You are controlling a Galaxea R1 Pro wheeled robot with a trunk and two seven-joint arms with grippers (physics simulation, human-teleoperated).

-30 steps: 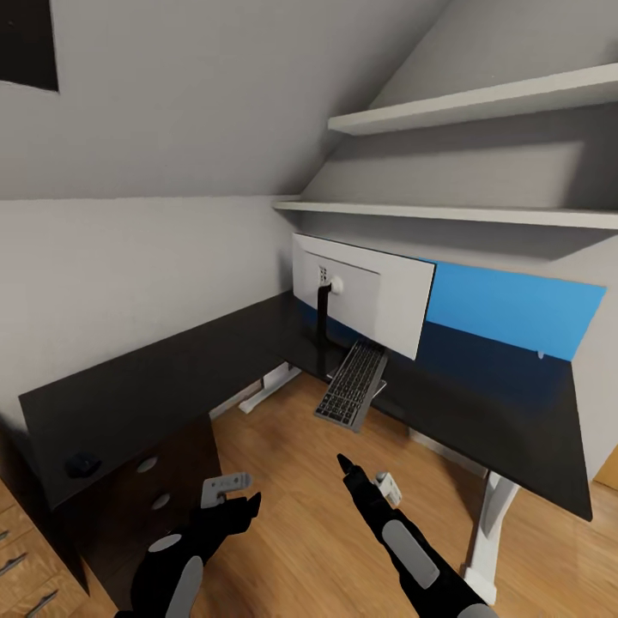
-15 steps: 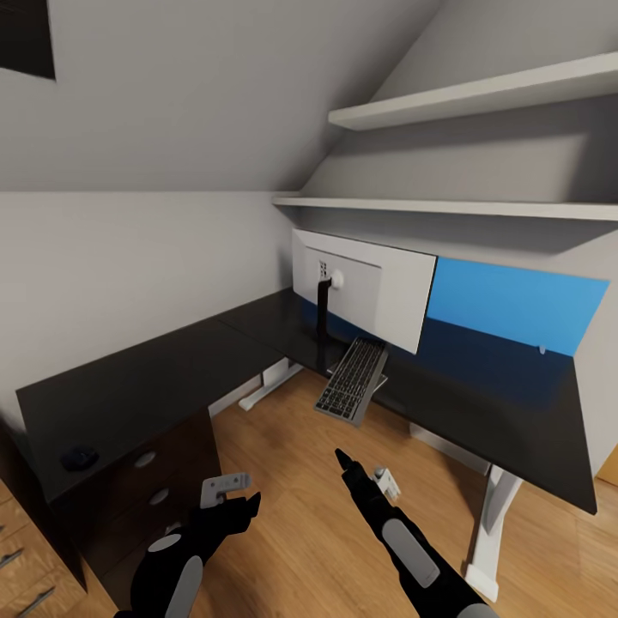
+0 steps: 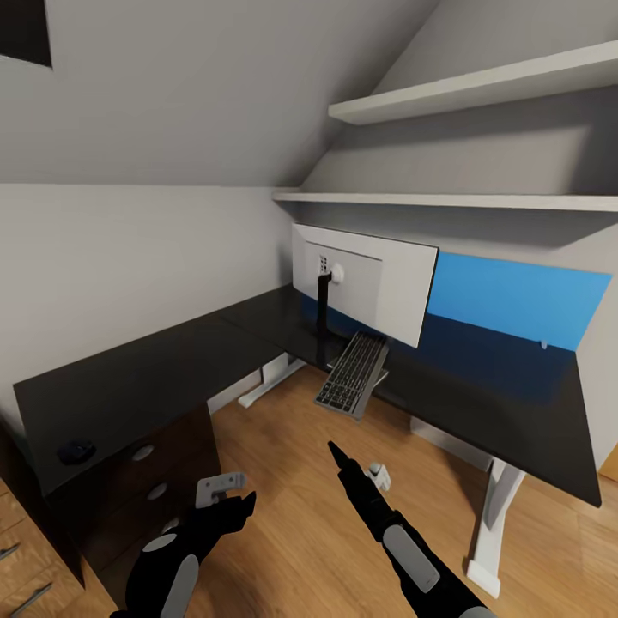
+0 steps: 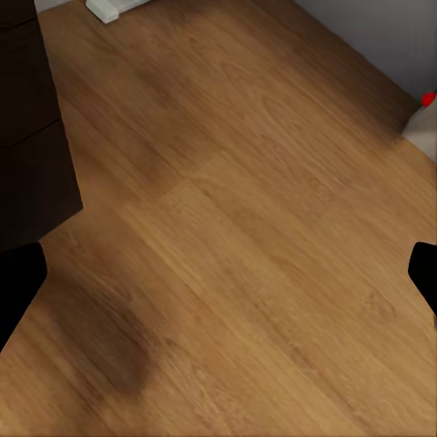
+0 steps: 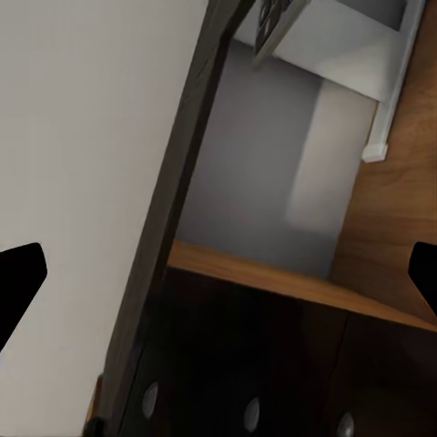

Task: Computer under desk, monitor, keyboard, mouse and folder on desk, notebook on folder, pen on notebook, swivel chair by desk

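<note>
- Task progress, judged from the head view: one wide monitor (image 3: 365, 287) with a pale grey-white back and slim black stand arm already stands on the long glossy black L-shaped table (image 3: 172, 365), at about 12 o'clock from the robot.
- One slim grey keyboard (image 3: 352, 374) with dark grey keys hangs tilted off the table's front edge, just below the monitor; it does not lie flat on the top, so I judge that step unfinished.
- One small black rounded mouse (image 3: 75, 451) sits on the table's near end at about 9 o'clock, well apart from the keyboard, so it has to go beside it.
- The folder, notebook, pen and chair steps remain; whether the computer sits under the table cannot be told.
- Two arms reach over the wooden floor (image 3: 292, 481). Left pincer (image 3: 225, 498): spread and empty, as its wrist view suggests. Right pincer (image 3: 339, 455): likewise spread wide, holding nothing.
- Two white wall shelves (image 3: 481, 86) hang above.
</note>
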